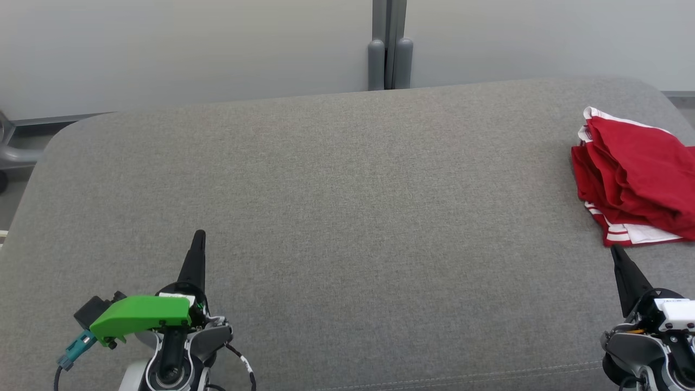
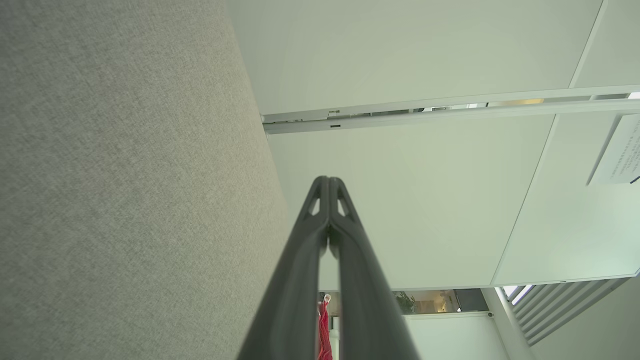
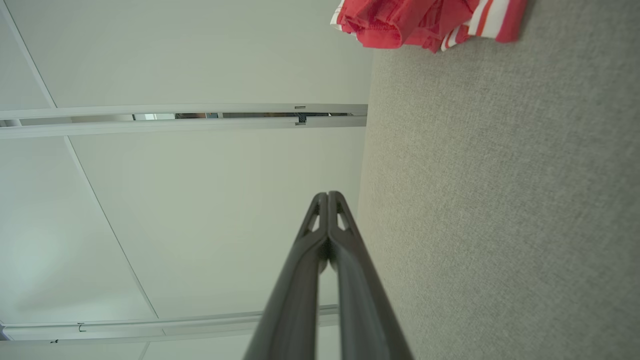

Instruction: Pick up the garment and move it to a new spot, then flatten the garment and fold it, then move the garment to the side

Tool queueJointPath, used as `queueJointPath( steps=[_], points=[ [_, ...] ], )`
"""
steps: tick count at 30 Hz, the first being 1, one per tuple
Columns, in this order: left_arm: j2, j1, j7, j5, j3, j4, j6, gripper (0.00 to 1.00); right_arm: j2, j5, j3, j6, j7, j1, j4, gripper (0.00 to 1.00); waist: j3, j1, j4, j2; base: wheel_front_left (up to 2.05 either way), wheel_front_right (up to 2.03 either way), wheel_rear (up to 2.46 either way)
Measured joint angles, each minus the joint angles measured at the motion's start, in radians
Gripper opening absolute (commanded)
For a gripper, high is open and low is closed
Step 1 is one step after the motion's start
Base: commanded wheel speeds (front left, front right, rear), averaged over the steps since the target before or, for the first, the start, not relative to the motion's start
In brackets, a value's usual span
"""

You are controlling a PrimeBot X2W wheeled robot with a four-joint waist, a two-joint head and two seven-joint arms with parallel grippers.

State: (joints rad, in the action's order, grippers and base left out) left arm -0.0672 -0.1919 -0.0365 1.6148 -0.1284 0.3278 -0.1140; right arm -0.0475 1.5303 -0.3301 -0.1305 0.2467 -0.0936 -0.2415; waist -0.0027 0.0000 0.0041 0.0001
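The left claw (image 1: 198, 234) and right claw (image 1: 614, 250) are sitting low over the grey cushion (image 1: 347, 190), fingers pinched fully together and gripping nothing, while the bunched red garment (image 1: 635, 174) is lying just beyond the right claw's tips, well apart from the left, apparently because neither is working it.

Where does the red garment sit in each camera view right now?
Head view: red garment at the right edge, on the grey cushion.
Left wrist view: a thin red sliver at the bottom, between the fingers, likely it.
Right wrist view: top edge, right of centre.
Shared landmark: the grey cushion.
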Motion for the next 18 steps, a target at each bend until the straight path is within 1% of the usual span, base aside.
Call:
queueJointPath(
  steps=[9, 18],
  points=[
    [0.019, -0.009, 0.009, 0.026, 0.020, 0.006, -0.018, 0.00, 0.000, 0.055, -0.015, 0.000, 0.012, -0.007, -0.004, 0.00, 0.006, 0.0000, -0.004, 0.0000, 0.00, 0.00, 0.00],
    [0.021, -0.009, 0.009, 0.029, 0.021, 0.006, -0.018, 0.00, 0.000, 0.055, -0.015, 0.000, 0.012, -0.010, -0.005, 0.00, 0.006, 0.0000, -0.004, 0.0000, 0.00, 0.00, 0.00]
  ],
)
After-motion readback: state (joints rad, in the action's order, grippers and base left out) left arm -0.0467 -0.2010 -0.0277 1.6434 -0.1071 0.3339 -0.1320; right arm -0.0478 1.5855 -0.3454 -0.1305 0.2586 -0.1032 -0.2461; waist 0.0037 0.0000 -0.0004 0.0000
